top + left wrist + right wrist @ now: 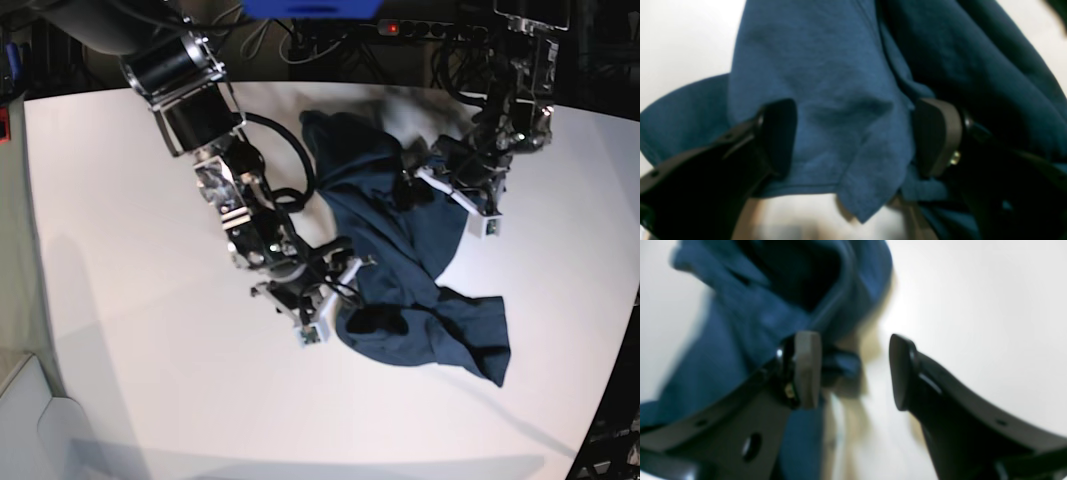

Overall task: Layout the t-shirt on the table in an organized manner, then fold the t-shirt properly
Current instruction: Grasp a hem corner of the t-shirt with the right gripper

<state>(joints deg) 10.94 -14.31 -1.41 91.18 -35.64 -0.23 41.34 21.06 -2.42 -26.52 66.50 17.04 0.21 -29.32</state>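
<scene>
We are early in the layout: nearest us, the shirt (420, 290) lies crumpled on the table (130, 300), soft wrinkled navy cotton on smooth white, nothing folded. Our right gripper (855, 370) stands apart at its edge, empty. Farther back, our left gripper (853, 136) straddles a bunched fold, spread wide.

- In the left wrist view, the t-shirt (840, 93) is cut off at the top and right edges, and its cloth fills the gap of the left gripper (853, 136), so a real grip cannot be told.
- In the right wrist view everything is blurred; the right gripper (855, 371) fingers continue past the bottom edge.
- In the base view, the table (120, 330) is cut by the picture edges, and the neck label is too small to see.
</scene>
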